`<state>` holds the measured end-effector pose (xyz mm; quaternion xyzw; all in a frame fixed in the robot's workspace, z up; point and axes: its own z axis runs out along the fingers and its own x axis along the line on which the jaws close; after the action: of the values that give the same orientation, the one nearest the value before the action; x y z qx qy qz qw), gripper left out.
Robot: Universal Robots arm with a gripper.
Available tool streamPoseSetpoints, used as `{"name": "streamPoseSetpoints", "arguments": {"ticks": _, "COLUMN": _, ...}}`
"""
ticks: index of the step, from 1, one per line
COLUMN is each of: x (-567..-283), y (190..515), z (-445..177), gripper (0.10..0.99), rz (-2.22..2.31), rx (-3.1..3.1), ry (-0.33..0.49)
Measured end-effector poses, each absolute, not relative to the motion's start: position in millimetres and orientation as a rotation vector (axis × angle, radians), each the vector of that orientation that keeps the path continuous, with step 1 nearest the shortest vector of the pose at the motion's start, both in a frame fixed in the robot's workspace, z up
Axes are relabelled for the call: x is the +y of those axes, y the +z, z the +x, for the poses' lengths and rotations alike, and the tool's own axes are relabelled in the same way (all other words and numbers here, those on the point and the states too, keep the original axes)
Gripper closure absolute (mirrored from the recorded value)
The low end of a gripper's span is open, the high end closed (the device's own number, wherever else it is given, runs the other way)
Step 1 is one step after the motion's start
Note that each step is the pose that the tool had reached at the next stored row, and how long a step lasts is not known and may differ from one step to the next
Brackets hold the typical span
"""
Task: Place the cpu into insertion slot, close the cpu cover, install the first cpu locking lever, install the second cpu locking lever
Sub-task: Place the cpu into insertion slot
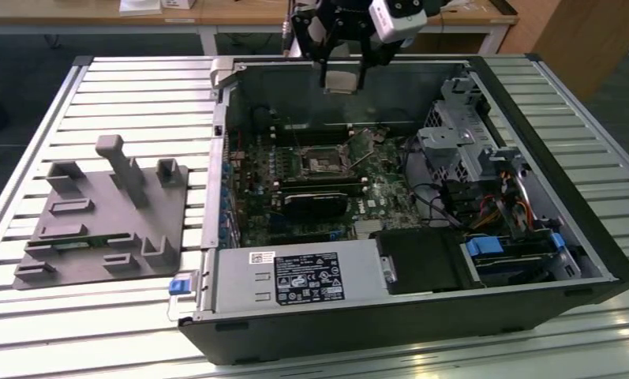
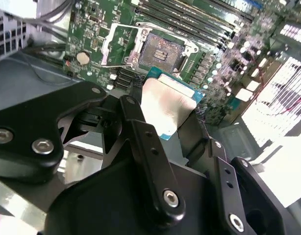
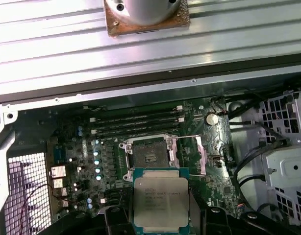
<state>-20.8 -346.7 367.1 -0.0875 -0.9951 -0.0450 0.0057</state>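
- A slatted metal surface (image 1: 135,87) is seen carrying everything in the exterior view.
- An open computer case (image 1: 398,324) is laid on its side on the surface, with its inside exposed.
- A grey moulded fixture (image 1: 93,221) is set on the surface beside the case, on the exterior view's left.
- A green motherboard (image 1: 377,201) is mounted on the case floor.
- The claw (image 1: 341,79) is held above the far part of the case interior; it is clenched on the cpu, with a black finger (image 2: 136,117) pressed against each of two opposite edges.
- The cpu (image 3: 161,203) is carried level in the air, metal top up, clear of the board and apart from the socket.
- The insertion slot (image 3: 149,157) is seen uncovered and unfilled in both wrist views.
- The cpu cover (image 3: 202,157) is swung open and lies just beside the slot.
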Motion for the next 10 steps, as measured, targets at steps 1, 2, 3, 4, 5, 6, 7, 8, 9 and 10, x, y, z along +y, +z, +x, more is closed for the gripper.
{"name": "streamPoseSetpoints", "arguments": {"ticks": 1, "x": -346.7, "y": 367.0, "z": -20.8, "gripper": 0.549, "rz": -0.301, "rx": -3.113, "ry": -0.141}}
{"name": "streamPoseSetpoints", "arguments": {"ticks": 2, "x": -346.7, "y": 366.9, "z": -20.8, "gripper": 0.549, "rz": -0.327, "rx": -3.111, "ry": -0.141}}
{"name": "streamPoseSetpoints", "arguments": {"ticks": 3, "x": -346.7, "y": 366.7, "z": -20.8, "gripper": 0.549, "rz": -0.353, "rx": -3.109, "ry": -0.141}}
{"name": "streamPoseSetpoints", "arguments": {"ticks": 4, "x": -346.7, "y": 366.6, "z": -20.8, "gripper": 0.549, "rz": -0.377, "rx": -3.107, "ry": -0.141}}
{"name": "streamPoseSetpoints", "arguments": {"ticks": 5, "x": -346.7, "y": 366.4, "z": -20.8, "gripper": 0.549, "rz": -0.402, "rx": -3.105, "ry": -0.141}}
{"name": "streamPoseSetpoints", "arguments": {"ticks": 6, "x": -346.7, "y": 366.2, "z": -20.8, "gripper": 0.549, "rz": -0.427, "rx": -3.102, "ry": -0.141}}
{"name": "streamPoseSetpoints", "arguments": {"ticks": 7, "x": -346.7, "y": 366.0, "z": -20.8, "gripper": 0.549, "rz": -0.454, "rx": -3.099, "ry": -0.141}}
{"name": "streamPoseSetpoints", "arguments": {"ticks": 8, "x": -346.7, "y": 365.8, "z": -20.8, "gripper": 0.549, "rz": -0.478, "rx": -3.096, "ry": -0.14}}
{"name": "streamPoseSetpoints", "arguments": {"ticks": 9, "x": -346.7, "y": 365.5, "z": -20.8, "gripper": 0.549, "rz": -0.503, "rx": -3.093, "ry": -0.14}}
{"name": "streamPoseSetpoints", "arguments": {"ticks": 10, "x": -346.7, "y": 365.2, "z": -20.8, "gripper": 0.549, "rz": -0.528, "rx": -3.09, "ry": -0.139}}
